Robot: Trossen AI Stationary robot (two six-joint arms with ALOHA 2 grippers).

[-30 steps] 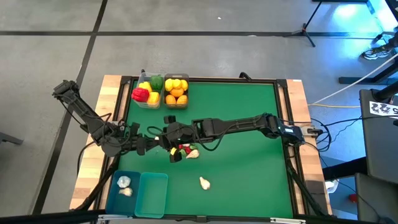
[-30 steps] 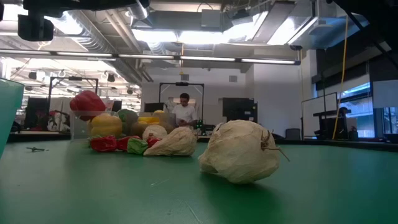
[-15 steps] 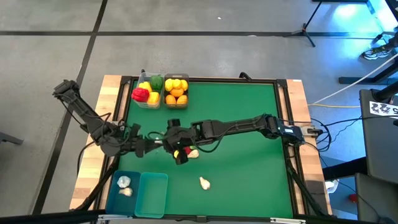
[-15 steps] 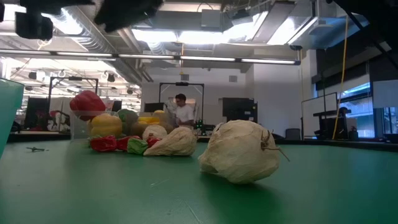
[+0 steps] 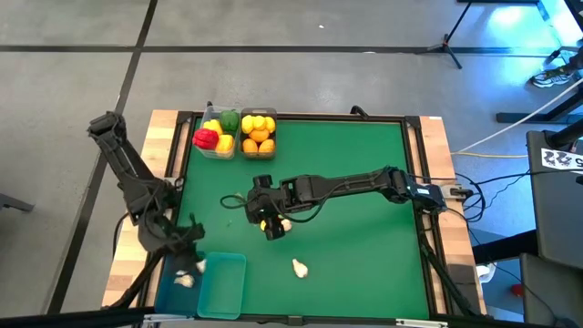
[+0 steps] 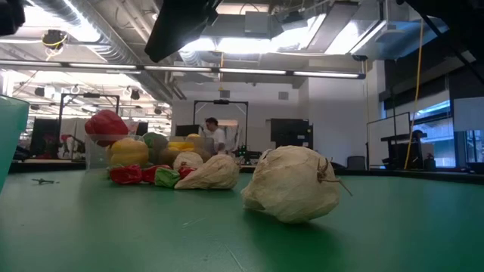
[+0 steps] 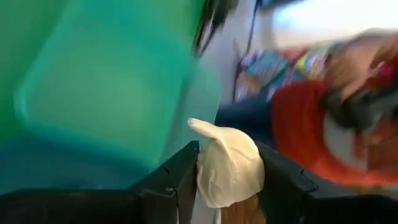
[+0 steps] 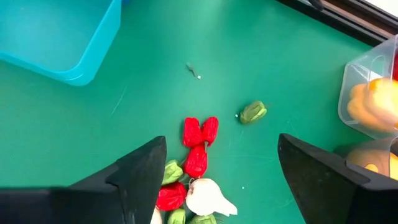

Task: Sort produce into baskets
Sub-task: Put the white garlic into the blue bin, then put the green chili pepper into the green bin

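My left gripper (image 5: 189,262) is at the near left, above the two teal baskets (image 5: 223,282), shut on a white garlic bulb (image 7: 227,165). My right gripper (image 5: 271,224) stands open over a small pile at mid-table: red chilies (image 8: 199,140), green chilies (image 8: 171,171) and a garlic bulb (image 8: 208,196), all lying on the green mat. One green chili (image 8: 252,112) lies apart from the pile. Another garlic bulb (image 5: 300,267) rests on the mat nearer the front. The left teal basket holds garlic (image 5: 186,281). My left gripper pinches the garlic bulb by its two opposite sides (image 7: 208,177) between its two fingers. The bulb's pointed tip (image 7: 198,126) sticks out past the fingertips. The fingers slant downward, and the bulb is lifted clear above a teal basket (image 7: 112,93).
Two clear baskets stand at the far left of the mat, one with bell peppers (image 5: 216,134), one with lemons and oranges (image 5: 258,132). The low view shows the near garlic (image 6: 291,183) and the pile (image 6: 144,174) behind it. The right half of the mat (image 5: 364,182) is bare.
My left gripper has swung from beside the right gripper at mid-table toward the near left corner, turning as it went and carrying the garlic bulb over the teal baskets. My right gripper has stayed over the pile and tipped further down.
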